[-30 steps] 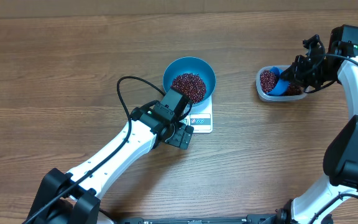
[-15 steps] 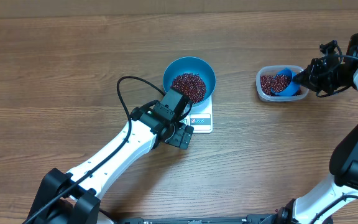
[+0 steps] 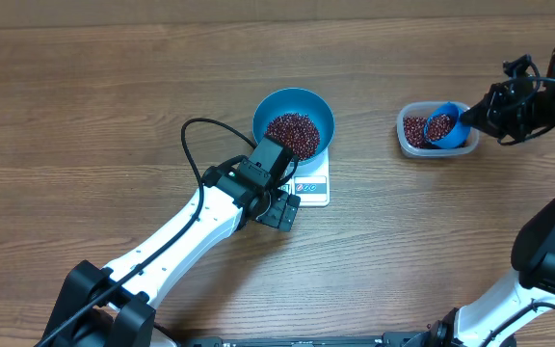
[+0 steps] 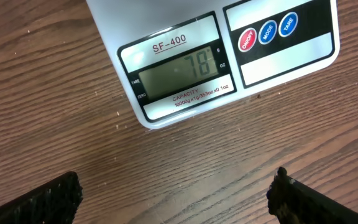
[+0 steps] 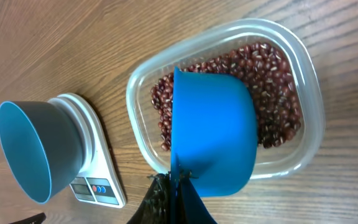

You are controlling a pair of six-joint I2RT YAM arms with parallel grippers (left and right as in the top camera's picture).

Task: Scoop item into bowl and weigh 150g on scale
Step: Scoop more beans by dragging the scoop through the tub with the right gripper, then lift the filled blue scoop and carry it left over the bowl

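Beans (image 3: 293,133): a loose heap in the bowl (image 3: 270,108) on the scale (image 3: 314,188), just beyond the left hand (image 4: 173,202); more lie in the tub (image 5: 135,87) under the right hand (image 5: 178,200).
Left hand: fingers spread wide, holding nothing, low over the tabletop (image 4: 185,162) in front of the display (image 4: 176,70), which reads 78.
Right hand: clamped on the handle of the scoop (image 5: 213,130), which tilts over the tub's beans.
Materials: round smooth blue bowl; flat white scale; clear plastic tub; wood-grain tabletop.
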